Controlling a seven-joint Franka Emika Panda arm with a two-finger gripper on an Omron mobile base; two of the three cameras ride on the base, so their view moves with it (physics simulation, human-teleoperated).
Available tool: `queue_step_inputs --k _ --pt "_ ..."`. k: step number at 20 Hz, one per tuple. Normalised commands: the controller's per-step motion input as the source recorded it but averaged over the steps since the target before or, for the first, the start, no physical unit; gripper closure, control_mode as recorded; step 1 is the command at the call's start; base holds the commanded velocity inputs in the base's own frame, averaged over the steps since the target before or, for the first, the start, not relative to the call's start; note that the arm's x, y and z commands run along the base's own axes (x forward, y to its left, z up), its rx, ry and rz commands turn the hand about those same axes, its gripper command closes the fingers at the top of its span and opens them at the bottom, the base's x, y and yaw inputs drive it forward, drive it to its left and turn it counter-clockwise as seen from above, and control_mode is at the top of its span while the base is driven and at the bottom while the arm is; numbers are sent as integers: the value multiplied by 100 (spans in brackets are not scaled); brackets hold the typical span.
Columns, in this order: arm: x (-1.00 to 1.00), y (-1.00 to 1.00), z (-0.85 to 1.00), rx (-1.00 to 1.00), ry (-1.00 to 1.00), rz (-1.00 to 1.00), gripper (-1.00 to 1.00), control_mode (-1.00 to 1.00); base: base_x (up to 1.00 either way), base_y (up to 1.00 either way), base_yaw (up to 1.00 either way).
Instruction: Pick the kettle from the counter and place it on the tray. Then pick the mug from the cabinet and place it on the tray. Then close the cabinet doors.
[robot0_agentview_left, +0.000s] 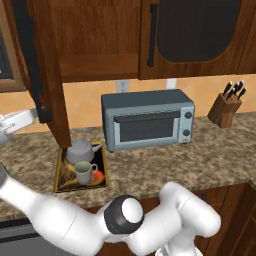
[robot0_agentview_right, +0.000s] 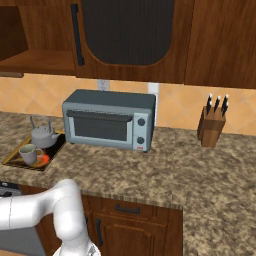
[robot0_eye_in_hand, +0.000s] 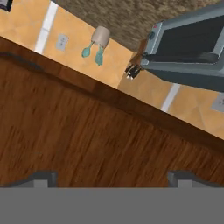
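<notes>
Standing at the left end of the counter (robot0_agentview_left: 210, 155), the tray (robot0_agentview_left: 61, 178) carries both the kettle (robot0_agentview_left: 81, 150) and the mug (robot0_agentview_left: 85, 172); the kettle sits toward the tray's back edge, the mug just in front of it, upright, its handle to the right. Directly above the tray, one of the cabinet doors (robot0_agentview_left: 42, 70) stands swung open, edge-on to the left base view, its black bar handle facing left. Behind it the cabinet (robot0_agentview_left: 97, 40) shows an open compartment with a plain shelf. The neighbouring door (robot0_agentview_left: 200, 35) to the right is shut flat.

Just right of the tray, near the counter's back edge, stands a grey toaster oven (robot0_agentview_left: 148, 119), well apart from a wooden knife block (robot0_agentview_left: 226, 107) at the right end.

The claw (robot0_eye_in_hand: 112, 177) appears in the hand view, its two dark fingertips (robot0_eye_in_hand: 41, 178) spread wide apart with nothing between them, facing a dark wood panel at close range. Beyond that panel the same view shows the tiled wall, an outlet and the toaster oven, all rolled nearly upside down.
</notes>
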Motion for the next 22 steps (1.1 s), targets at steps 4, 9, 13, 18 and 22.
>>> queue_step_inputs --k 4,9,13,18,22 --pt "38 -98 4 8 0 9 -100 -100 0 0 0" --pt "47 -97 0 9 0 12 -100 -100 0 0 0" --pt "57 -92 0 11 0 14 -100 -100 0 0 0" --pt "63 -87 0 11 0 17 -100 -100 0 0 0" --pt "74 -69 1 12 -1 23 -100 -100 0 0 0"
